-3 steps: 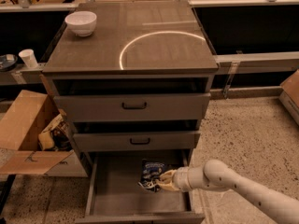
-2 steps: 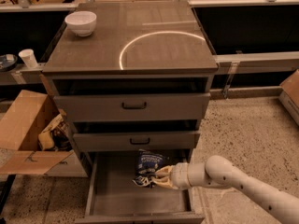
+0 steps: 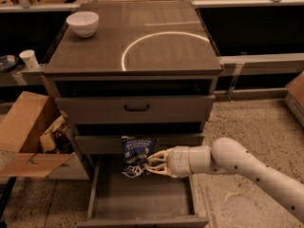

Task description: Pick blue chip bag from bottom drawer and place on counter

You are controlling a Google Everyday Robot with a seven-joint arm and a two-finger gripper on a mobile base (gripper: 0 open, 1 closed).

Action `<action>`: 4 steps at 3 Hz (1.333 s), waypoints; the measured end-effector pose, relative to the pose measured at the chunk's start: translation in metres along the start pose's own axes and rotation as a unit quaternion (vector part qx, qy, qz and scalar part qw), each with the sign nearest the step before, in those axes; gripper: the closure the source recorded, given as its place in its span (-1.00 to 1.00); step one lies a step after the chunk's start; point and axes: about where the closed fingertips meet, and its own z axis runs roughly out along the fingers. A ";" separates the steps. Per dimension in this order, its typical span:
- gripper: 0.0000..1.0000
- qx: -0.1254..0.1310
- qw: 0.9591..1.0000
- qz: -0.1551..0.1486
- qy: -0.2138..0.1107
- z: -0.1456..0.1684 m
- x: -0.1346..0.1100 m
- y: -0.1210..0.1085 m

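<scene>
Counter (image 3: 90, 51) sits well above: gripper (image 3: 153, 164) is clamped on the blue chip bag (image 3: 137, 151), holding it upright just over the open bottom drawer (image 3: 142, 201), presumably to clear its walls before going up.

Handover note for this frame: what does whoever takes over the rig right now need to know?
Gripper: shut on the blue chip bag, gripping its right side, level with the middle drawer front.
Bottom drawer: open, and nothing else shows inside it.
Counter: the bag is not on it; a white bowl sits at its back left corner.
Done: the bag is grasped and appears lifted off the drawer floor.
Left: raise the bag above the counter edge, set it down away from the bowl, and release.
</scene>
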 end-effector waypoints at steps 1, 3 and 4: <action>1.00 0.000 1.000 0.000 0.000 0.000 0.000 0.000; 1.00 0.005 0.992 -0.123 -0.026 -0.008 -0.110 -0.084; 1.00 0.007 0.982 -0.186 -0.028 -0.012 -0.171 -0.119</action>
